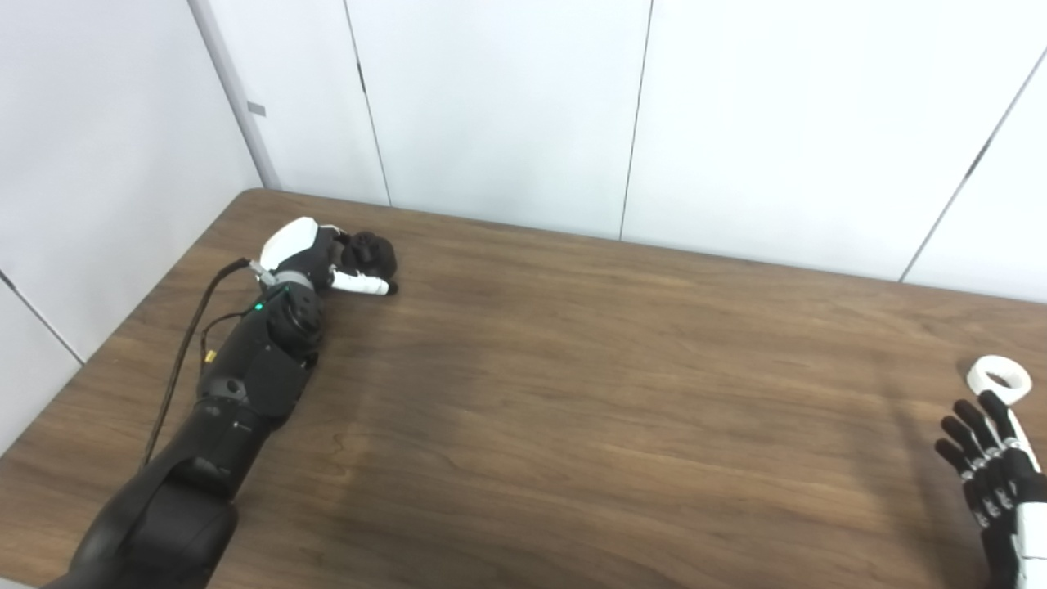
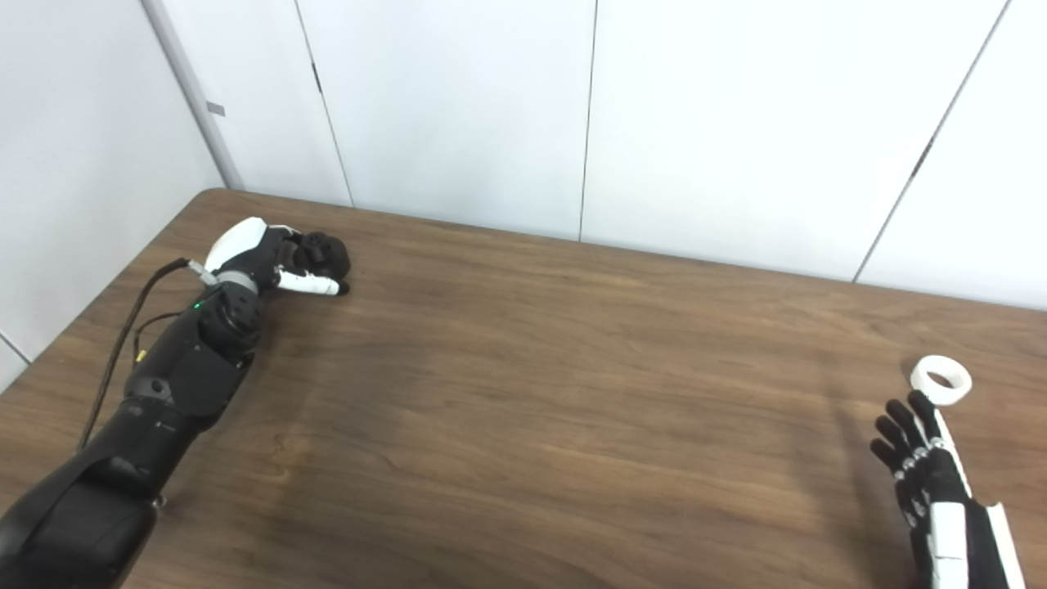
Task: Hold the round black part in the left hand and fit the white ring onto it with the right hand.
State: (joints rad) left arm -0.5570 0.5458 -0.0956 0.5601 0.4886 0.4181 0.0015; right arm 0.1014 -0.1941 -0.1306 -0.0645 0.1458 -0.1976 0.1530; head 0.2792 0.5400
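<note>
The round black part [image 1: 372, 251] rests on the brown table [image 1: 572, 393] near its far left corner. My left hand [image 1: 323, 258] lies around it, fingers curled over the part and the white thumb stretched along the table in front of it. The white ring [image 1: 999, 379] lies flat on the table at the far right. My right hand [image 1: 986, 462] is just short of the ring, fingers spread and pointing toward it, holding nothing. Its fingertips [image 2: 920, 405] nearly reach the ring [image 2: 941, 379].
White wall panels [image 1: 507, 106] stand behind the table's far edge. A black cable [image 1: 184, 352] runs along my left forearm close to the table's left edge.
</note>
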